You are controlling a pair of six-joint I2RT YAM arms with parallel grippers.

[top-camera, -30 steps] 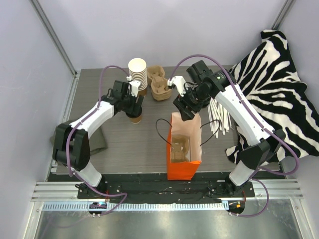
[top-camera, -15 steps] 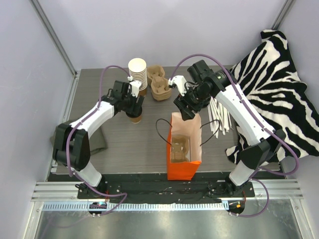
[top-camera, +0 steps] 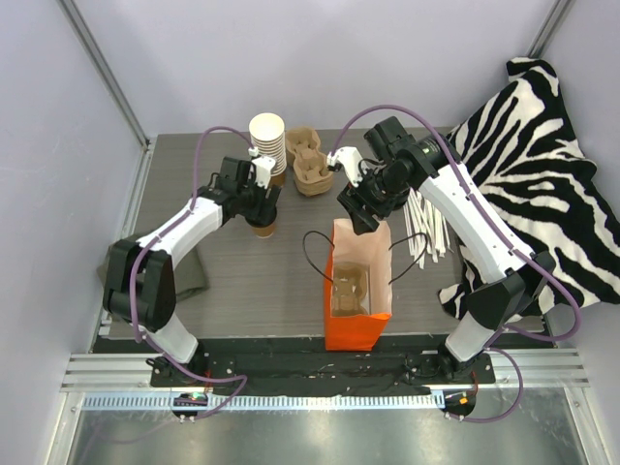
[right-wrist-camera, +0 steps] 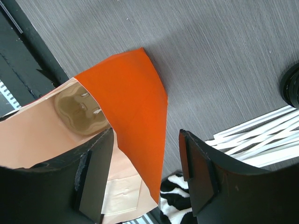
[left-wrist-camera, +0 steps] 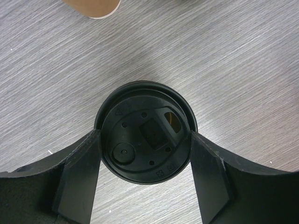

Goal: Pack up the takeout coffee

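left gripper (left-wrist-camera: 145, 140): clamped on the upright takeout coffee (left-wrist-camera: 145, 128)
orange bag (top-camera: 355, 334): right of the cup, right gripper (right-wrist-camera: 145, 137) agape over its rim

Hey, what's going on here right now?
Two robot arms are packing a coffee. The left gripper is closed on its lid while it stands on the table. The right gripper, open, straddles the far rim of the orange bag, with one finger inside. The coffee isn't in the bag yet.
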